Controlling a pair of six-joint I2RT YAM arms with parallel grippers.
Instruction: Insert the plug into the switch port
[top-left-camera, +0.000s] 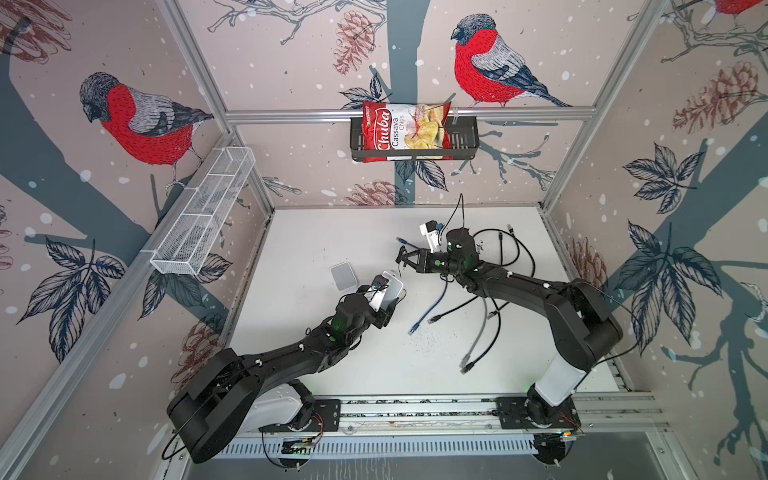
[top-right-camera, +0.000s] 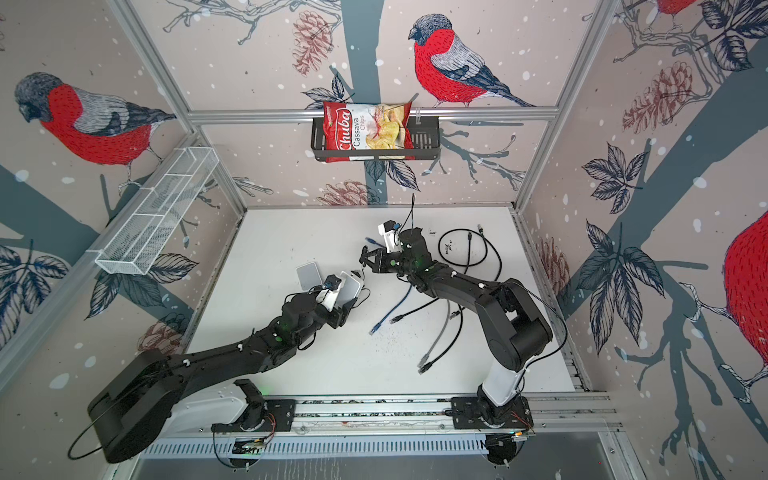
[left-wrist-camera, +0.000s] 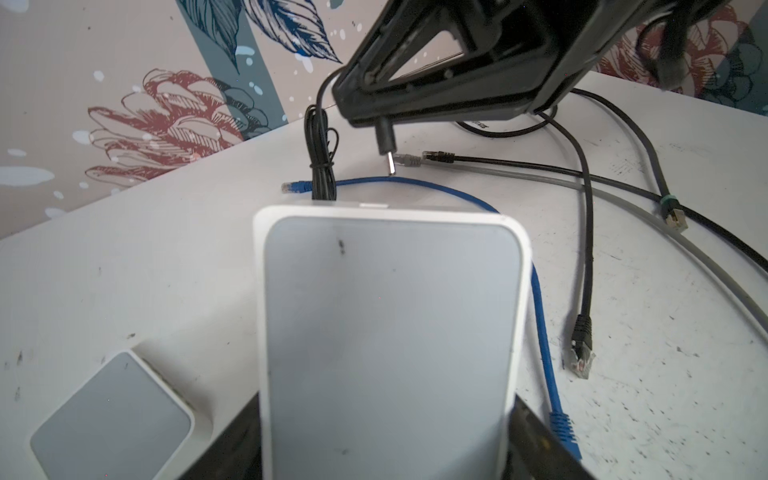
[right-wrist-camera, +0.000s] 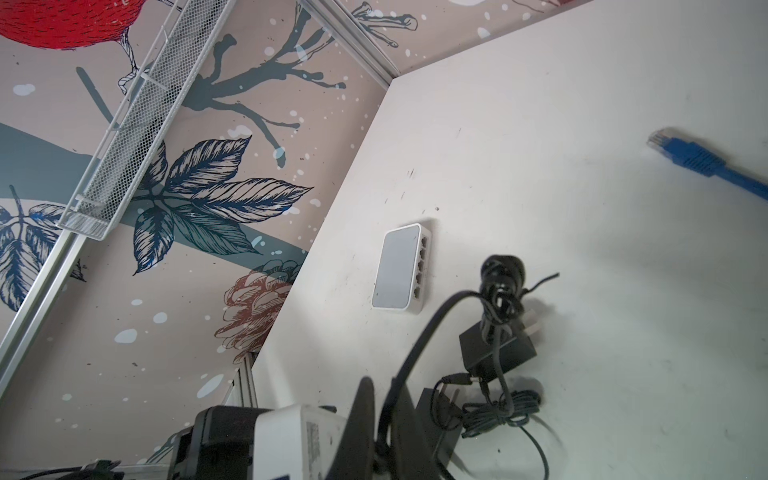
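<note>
Gripping the switch (left-wrist-camera: 390, 332) in left hand (top-left-camera: 388, 301), ports hidden, right hand (left-wrist-camera: 374, 118) pinching plug (left-wrist-camera: 386, 145).

Robot test cell, probably a lab; aluminium frame (top-left-camera: 409, 113), printed bird-pattern walls (top-left-camera: 137, 120).

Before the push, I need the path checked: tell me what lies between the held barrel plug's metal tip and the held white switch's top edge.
Only open air between the black barrel plug and the white plastic switch in the left wrist view.

The red chip bag (top-left-camera: 405, 129) in the black wall basket (top-left-camera: 465, 141) reads "Chuba Cassava Chips".
</note>
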